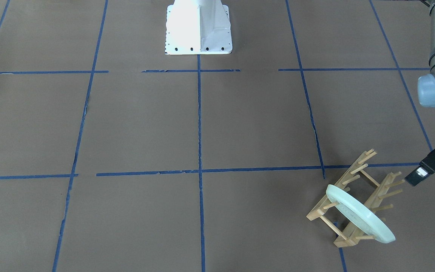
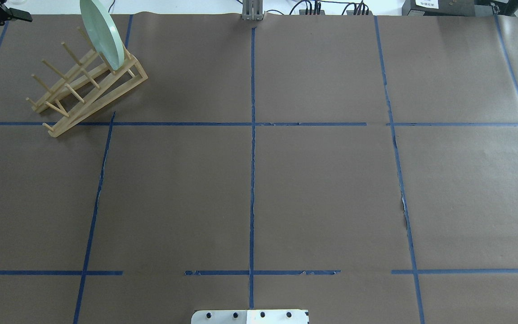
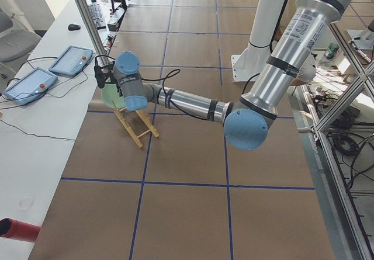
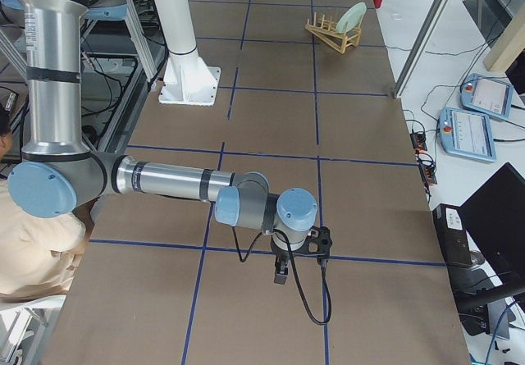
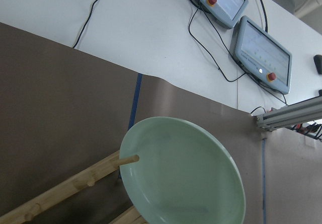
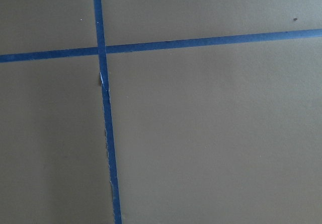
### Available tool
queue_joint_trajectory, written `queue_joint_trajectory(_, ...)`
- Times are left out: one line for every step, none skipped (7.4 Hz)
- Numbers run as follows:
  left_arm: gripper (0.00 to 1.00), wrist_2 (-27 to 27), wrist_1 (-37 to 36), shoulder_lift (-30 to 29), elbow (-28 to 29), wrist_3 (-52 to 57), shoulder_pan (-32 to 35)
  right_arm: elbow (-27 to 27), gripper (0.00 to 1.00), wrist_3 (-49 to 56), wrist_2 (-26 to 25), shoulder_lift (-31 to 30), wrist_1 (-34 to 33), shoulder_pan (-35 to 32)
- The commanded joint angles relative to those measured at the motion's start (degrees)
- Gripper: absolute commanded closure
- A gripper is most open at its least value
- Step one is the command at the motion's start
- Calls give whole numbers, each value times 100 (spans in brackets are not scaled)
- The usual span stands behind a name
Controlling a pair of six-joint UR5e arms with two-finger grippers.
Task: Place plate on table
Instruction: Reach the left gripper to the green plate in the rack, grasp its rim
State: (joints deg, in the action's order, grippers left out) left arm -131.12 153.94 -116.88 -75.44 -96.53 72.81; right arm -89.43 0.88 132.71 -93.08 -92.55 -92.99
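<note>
Task not begun: the plate (image 1: 359,217) stands on edge in the rack (image 1: 353,172), ungrasped, with the left gripper (image 1: 415,176) just beside the rack, wide open; lifting and placing on the table (image 1: 240,124) remain

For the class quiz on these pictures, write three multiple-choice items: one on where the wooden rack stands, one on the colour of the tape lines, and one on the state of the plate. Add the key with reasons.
1. Where on the table does the rack stand?
A. Against the white robot base
B. In the far corner on the robot's left
C. In the middle

2. What colour are the tape lines?
A. Blue
B. Yellow
C. Red

3. How is the plate placed?
A. Flat on the table
B. Gripped by the left pincer
C. On edge between the rack's pegs

Key:
1 B: the overhead view shows the rack at the top left.
2 A: every line on the brown paper is blue.
3 C: the plate leans upright in the rack.
</note>
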Motion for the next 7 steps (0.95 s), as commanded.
queue_joint_trajectory(9,1181,479,-507,535,-2433,-407,-4,0,0,0,0,0,0)
queue_joint_trajectory(13,1238,488,-624,800,-2589,-452,-4,0,0,0,0,0,0)
queue_joint_trajectory(15,1247,479,-625,881,-2581,-478,-4,0,0,0,0,0,0)
queue_joint_trajectory(18,1395,479,-660,995,-2581,-618,-4,0,0,0,0,0,0)
queue_joint_trajectory(24,1440,479,-678,1013,-2590,-645,-4,0,0,0,0,0,0)
queue_joint_trajectory(32,1466,479,-678,1014,-2590,-646,-4,0,0,0,0,0,0)
queue_joint_trajectory(43,1475,479,-678,1014,-2581,-672,-4,0,0,0,0,0,0)
